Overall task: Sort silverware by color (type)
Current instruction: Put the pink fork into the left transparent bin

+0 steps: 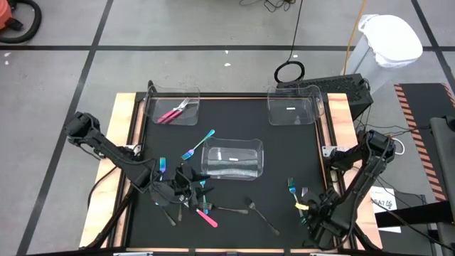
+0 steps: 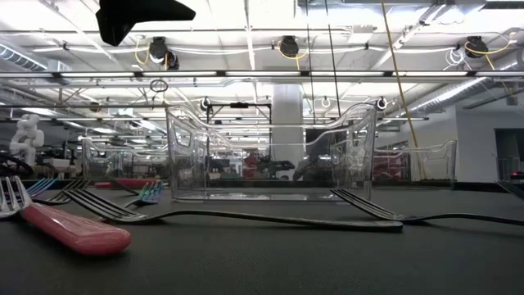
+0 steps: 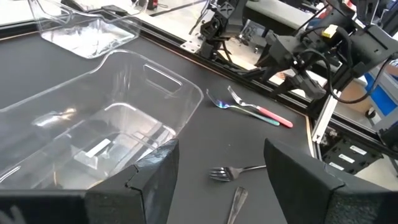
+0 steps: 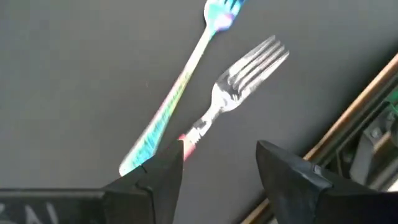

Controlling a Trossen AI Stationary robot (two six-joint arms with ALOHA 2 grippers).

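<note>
Silverware (image 1: 202,206) is mostly scattered loose on the black mat (image 1: 234,121), near the front edge. A cluster of grey, blue-teal and pink pieces lies at front left, around the left gripper. A grey fork (image 1: 261,216) is seen alone toward front centre. A blue-teal fork (image 1: 198,146) lies just beside the centre bin. Two pieces are seen at front right: an iridescent fork (image 4: 177,87) and a pink-handled fork (image 4: 239,81), side by side, nearly touching, directly ahead of the right gripper. Only pink-handled pieces (image 1: 173,111) are seen sorted, in the back left bin (image 1: 173,99). The back right bin (image 1: 293,107) and the centre bin (image 1: 233,158) appear to hold no cutlery.

The right gripper (image 4: 217,168) is held low over the front right pair, fingers spread, nothing between them; the pink-handled fork's handle runs under the left finger. The left gripper (image 3: 221,186) is seen at front left, facing the centre bin, fingers spread wide, nothing pinched.

The step is judged to be a pick at front right, with sorting at an early stage. For the next move, one fork must be singled out: the fingers should be lowered astride one handle only, then closed. The neighbour could be dragged along, since the two lie so close.
</note>
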